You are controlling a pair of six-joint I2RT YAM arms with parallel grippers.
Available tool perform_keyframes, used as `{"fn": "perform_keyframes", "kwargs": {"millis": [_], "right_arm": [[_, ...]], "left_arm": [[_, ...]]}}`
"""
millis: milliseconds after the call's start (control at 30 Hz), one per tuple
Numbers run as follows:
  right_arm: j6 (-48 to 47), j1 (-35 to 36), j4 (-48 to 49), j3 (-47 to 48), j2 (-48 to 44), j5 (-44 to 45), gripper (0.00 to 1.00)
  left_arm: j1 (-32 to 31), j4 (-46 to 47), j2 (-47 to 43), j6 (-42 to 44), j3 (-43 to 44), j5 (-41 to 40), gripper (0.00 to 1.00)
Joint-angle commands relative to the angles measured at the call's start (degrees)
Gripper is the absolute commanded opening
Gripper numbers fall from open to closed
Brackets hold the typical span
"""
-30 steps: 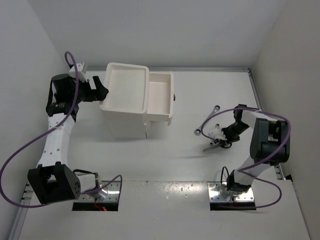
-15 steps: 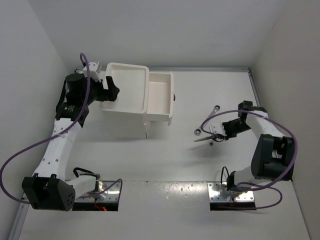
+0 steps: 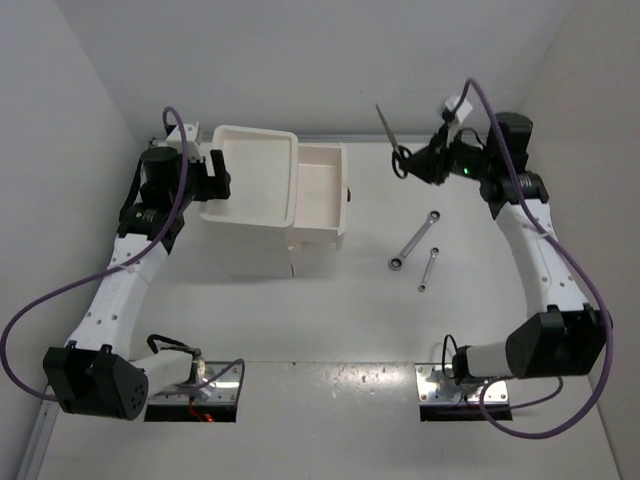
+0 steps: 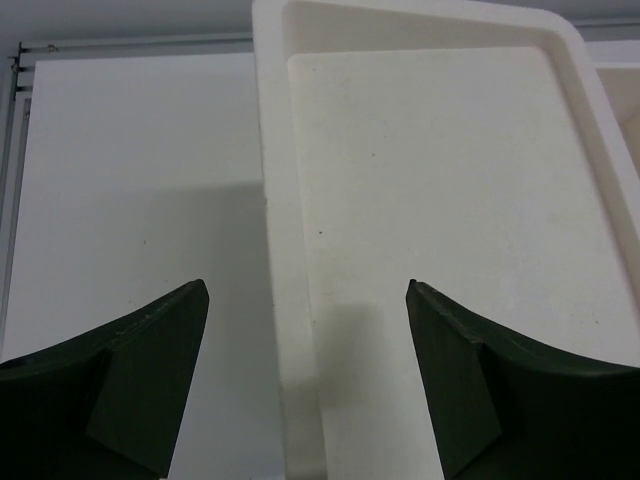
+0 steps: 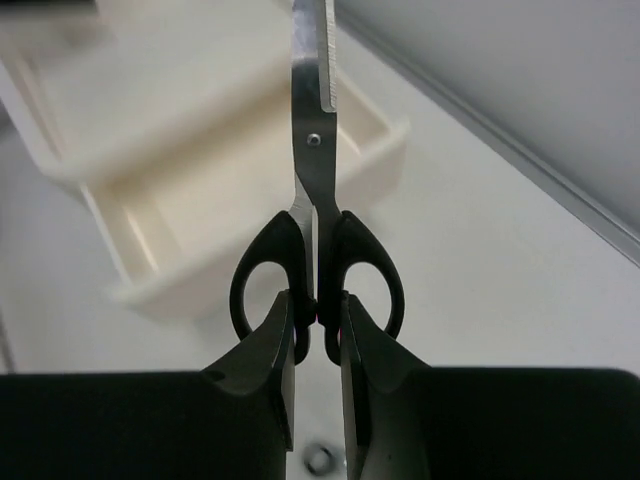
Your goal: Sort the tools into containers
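My right gripper (image 3: pixel 418 162) is shut on black-handled scissors (image 3: pixel 390 138) and holds them high above the table, right of the white drawer box (image 3: pixel 255 195); in the right wrist view (image 5: pixel 318 322) the blades (image 5: pixel 312 100) point toward the open top drawer (image 5: pixel 240 215). The top drawer (image 3: pixel 320 190) is pulled out to the right and looks bare inside. Two silver wrenches lie on the table, the longer (image 3: pixel 415 238) left of the shorter (image 3: pixel 428 268). My left gripper (image 3: pixel 222 180) is open at the box's left rim (image 4: pixel 285 300). No pliers are in view.
White walls close in on the left, back and right. A metal rail (image 3: pixel 512 185) runs along the table's right edge. The arm bases sit on plates (image 3: pixel 465 385) at the near edge.
My right gripper has lifted the scissors from the table near the wrenches, up and toward the back, near the open drawer. The left gripper has shifted slightly along the box's left rim.
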Motion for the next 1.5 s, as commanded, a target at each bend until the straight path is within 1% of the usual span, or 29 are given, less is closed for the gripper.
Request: {"fn": "perform_keyframes", "kwargs": {"millis": [0, 67, 100, 133, 167, 200, 233, 267, 333, 367, 433, 567, 600, 667, 800, 967, 1000, 1033, 1067, 1100, 1133, 1167, 1233, 1267, 1300, 1333, 1367, 1400, 1467], "right_arm": [[39.3, 4.7, 15.2, 10.9, 4.8, 3.6, 0.0], [45.8, 7.5, 12.0, 17.7, 8.7, 5.9, 0.0], [52.1, 8.2, 11.5, 19.5, 12.4, 5.9, 0.0], [55.0, 9.7, 10.4, 23.1, 14.3, 6.5, 0.0], [57.3, 10.7, 7.6, 25.3, 16.2, 6.5, 0.0], [60.4, 11.7, 5.2, 27.7, 18.0, 7.5, 0.0], [61.5, 13.9, 2.2, 33.3, 21.7, 9.0, 0.0], [62.7, 14.9, -4.1, 36.4, 23.7, 10.9, 0.0], [68.7, 16.5, -2.0, 35.3, 25.1, 11.6, 0.0], [70.3, 17.9, -0.5, 34.4, 24.4, 14.3, 0.0], [73.9, 19.4, -3.8, 35.5, 25.5, 16.5, 0.0], [79.2, 21.5, -4.2, 29.3, 25.5, 15.8, 0.0], [80.2, 22.3, -4.2, 26.4, 25.5, 15.3, 0.0], [81.7, 23.0, -5.6, 24.4, 24.9, 14.6, 0.0], [80.3, 24.5, -10.6, 23.3, 24.3, 17.4, 0.0], [77.1, 25.5, -8.1, 21.2, 23.7, 16.7, 0.0], [77.1, 25.5, -6.9, 20.7, 24.3, 16.0, 0.05], [76.4, 25.5, -6.2, 20.7, 24.8, 15.4, 0.17], [75.9, 26.0, -6.2, 20.7, 24.8, 15.4, 0.27], [75.9, 26.0, -5.5, 20.7, 25.5, 15.4, 0.33], [75.3, 26.0, -4.8, 21.4, 25.5, 15.4, 0.45], [74.6, 26.6, -4.8, 21.4, 26.1, 15.4, 0.5], [73.1, 26.6, -3.5, 23.1, 26.6, 15.4, 0.51], [71.3, 26.6, -3.5, 24.0, 26.6, 16.2, 0.52], [70.7, 26.6, -2.7, 25.5, 26.6, 16.2, 0.52], [70.1, 26.6, -1.7, 26.5, 26.6, 15.5, 0.5], [68.1, 26.6, -1.0, 27.5, 25.8, 14.9, 0.44], [66.6, 26.0, 0.1, 29.8, 25.1, 13.7, 0.41], [62.7, 24.2, 0.6, 32.2, 23.5, 12.3, 0.41]], "left_arm": [[-1.5, 0.8, 1.7, -0.3, 1.6, -2.1, 0.85], [-2.0, 0.8, 2.8, 0.2, 1.7, -3.3, 0.81], [-2.0, 0.8, 2.8, 0.2, 1.7, -3.9, 0.73], [-2.5, 0.8, 3.4, 0.2, 1.7, -3.9, 0.68], [-2.5, 0.8, 4.0, 0.2, 1.7, -4.7, 0.64], [-2.5, 0.8, 4.0, 0.2, 1.7, -5.5, 0.57], [-2.5, 0.8, 4.0, 0.2, 1.7, -5.6, 0.52], [-2.5, 0.8, 4.0, 0.2, 1.7, -6.3, 0.49], [-2.5, 0.8, 4.0, 0.2, 1.7, -6.3, 0.46], [-2.5, 0.8, 4.5, 0.2, 1.7, -6.3, 0.46], [-2.5, 0.8, 4.6, -0.3, 1.1, -6.3, 0.43], [-2.5, 0.8, 4.6, -0.3, 1.1, -6.8, 0.4], [-2.5, 0.8, 5.1, -0.3, 1.1, -6.8, 0.4], [-2.5, 0.8, 5.1, -0.8, 1.1, -6.2, 0.4], [-2.5, 0.8, 5.6, -0.8, 1.1, -6.2, 0.4], [-2.5, 0.8, 5.6, -0.8, 1.1, -5.6, 0.4], [-2.5, 0.8, 5.6, -0.8, 1.1, -5.6, 0.4], [-2.5, 0.8, 5.6, -0.8, 1.1, -5.6, 0.39], [-2.5, 0.8, 5.6, -0.8, 1.1, -5.6, 0.39], [-2.5, 0.8, 5.6, -0.8, 0.6, -5.6, 0.37], [-2.5, 0.8, 5.6, -0.8, 0.6, -5.0, 0.35], [-2.5, 0.8, 5.6, -0.8, 0.6, -5.0, 0.3], [-2.5, 0.8, 5.6, -0.8, 0.6, -5.0, 0.26], [-2.5, 0.8, 5.6, -0.8, 0.6, -5.0, 0.21], [-2.5, 0.8, 5.6, -0.8, 0.6, -5.0, 0.18], [-2.5, 0.8, 5.6, -0.8, 0.6, -5.0, 0.15], [-2.5, 0.8, 5.6, -0.8, 0.6, -5.0, 0.09], [-2.5, 0.8, 5.6, -1.4, 0.6, -5.0, 0.07], [-2.5, 0.8, 5.6, -1.4, 0.1, -4.5, 0.03]]}}
